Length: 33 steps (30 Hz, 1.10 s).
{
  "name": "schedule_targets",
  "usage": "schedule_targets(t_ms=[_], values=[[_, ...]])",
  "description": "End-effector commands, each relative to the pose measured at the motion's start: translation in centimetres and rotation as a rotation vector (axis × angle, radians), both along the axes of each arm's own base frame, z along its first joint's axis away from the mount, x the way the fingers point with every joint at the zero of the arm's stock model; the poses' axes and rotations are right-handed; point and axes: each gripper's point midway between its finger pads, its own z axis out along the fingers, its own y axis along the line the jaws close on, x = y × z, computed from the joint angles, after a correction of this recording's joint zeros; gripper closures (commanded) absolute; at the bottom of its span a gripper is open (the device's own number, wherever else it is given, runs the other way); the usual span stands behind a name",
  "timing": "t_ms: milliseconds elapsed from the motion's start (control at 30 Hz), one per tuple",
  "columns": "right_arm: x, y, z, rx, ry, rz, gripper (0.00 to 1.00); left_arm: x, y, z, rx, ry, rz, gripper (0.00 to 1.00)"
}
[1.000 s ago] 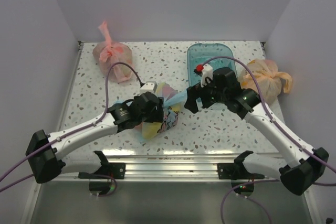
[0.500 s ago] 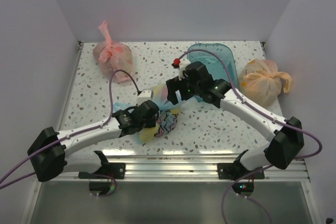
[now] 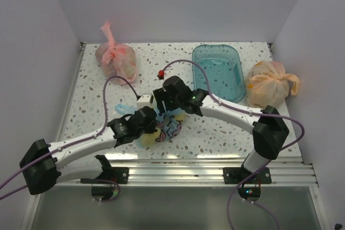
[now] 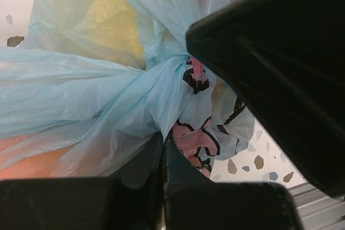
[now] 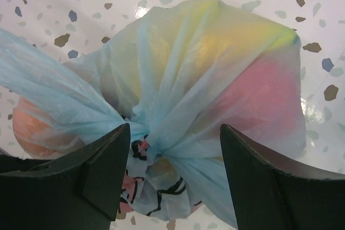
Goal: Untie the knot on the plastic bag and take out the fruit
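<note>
Okay, untie step, nothing out yet. Bag sits on the desk near the front edge, between the two wrists. Knot is tied tight. Fruit is all inside, showing only as yellow, pink and orange blurs through the film. Left arm comes in from the near left. Left jaws are closed, and in the left wrist view a fold of blue film runs down into the slit where they meet, so I read that as a pinch on the bag just under the knot, not on fruit. Right arm reaches across from the right. Right jaws are open, fingers either side of the knot with the knot in the gap, and I see no contact. One loose tail trails off toward the far left of the bag. My guess for the next move is to close the right jaws on the knot's outer wrap, not the whole bunch, then work it loose against the left pinch as anchor. Film looks thin, so a hard yank could tear it or drag the bag. I can't tell from here which strand frees the knot. Tray at the back right is probably where the fruit goes.
</note>
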Motion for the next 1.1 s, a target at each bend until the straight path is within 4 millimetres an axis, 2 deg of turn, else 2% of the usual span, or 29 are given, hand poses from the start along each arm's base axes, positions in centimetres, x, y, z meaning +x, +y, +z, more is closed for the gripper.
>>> schedule_targets(t_ms=[0, 100, 300, 400, 467, 533, 567, 600, 700, 733, 800, 833, 867, 900, 933, 967, 1067], values=[[2.3, 1.7, 1.7, 0.054, -0.084, -0.120, 0.30, -0.3, 0.0, 0.4, -0.027, -0.019, -0.008, 1.00], [2.6, 1.7, 0.2, 0.026, -0.075, -0.167, 0.35, -0.3, 0.2, 0.5, -0.033, -0.025, -0.005, 1.00], [2.2, 1.6, -2.0, -0.015, -0.051, -0.198, 0.40, -0.5, 0.4, 0.6, -0.043, -0.029, -0.002, 1.00], [1.9, 1.2, -2.8, -0.042, -0.039, -0.207, 0.49, -0.6, 0.5, 0.8, -0.045, -0.034, -0.003, 1.00], [1.8, 1.0, -3.2, -0.048, -0.034, -0.213, 0.63, -0.6, 0.7, 0.9, -0.043, -0.033, 0.001, 1.00], [1.8, 0.8, -3.0, -0.048, -0.036, -0.219, 0.82, -0.8, 1.3, 0.9, -0.021, -0.024, 0.012, 1.00], [2.2, 0.7, -2.2, -0.042, -0.057, -0.229, 1.00, -0.8, 1.3, 1.2, -0.019, -0.023, 0.016, 1.00], [2.6, 0.5, -1.6, -0.043, -0.077, -0.236, 1.00, -0.8, 1.6, 1.3, -0.008, -0.019, 0.024, 1.00], [4.9, -0.6, 1.0, -0.027, -0.118, -0.268, 1.00, -1.5, 2.8, 1.5, 0.029, 0.005, 0.037, 1.00], [6.4, -1.9, 1.5, -0.033, -0.124, -0.303, 1.00, -2.1, 3.5, 1.2, 0.050, 0.029, 0.045, 1.00], [8.3, -3.0, 2.6, -0.012, -0.136, -0.340, 1.00, -2.6, 4.0, 1.4, 0.047, 0.045, 0.058, 1.00], [9.9, -4.7, 2.8, -0.009, -0.134, -0.384, 1.00, -3.2, 4.5, 1.5, 0.036, 0.065, 0.070, 1.00], [10.8, -4.9, 3.6, 0.016, -0.134, -0.391, 1.00, -3.5, 4.6, 1.4, 0.029, 0.075, 0.071, 1.00], [11.6, -5.5, 3.4, 0.017, -0.127, -0.406, 1.00, -4.0, 5.1, 1.2, 0.024, 0.094, 0.091, 1.00], [12.9, -6.9, 3.4, 0.020, -0.117, -0.440, 1.00, -4.2, 5.3, 1.6, -0.002, 0.090, 0.099, 1.00], [13.7, -7.3, 3.8, 0.036, -0.112, -0.453, 1.00, -4.5, 5.6, 1.6, -0.007, 0.095, 0.111, 1.00], [15.0, -9.1, 2.9, 0.072, -0.049, -0.505, 1.00, -5.1, 7.5, 2.2, -0.023, 0.086, 0.186, 1.00]])
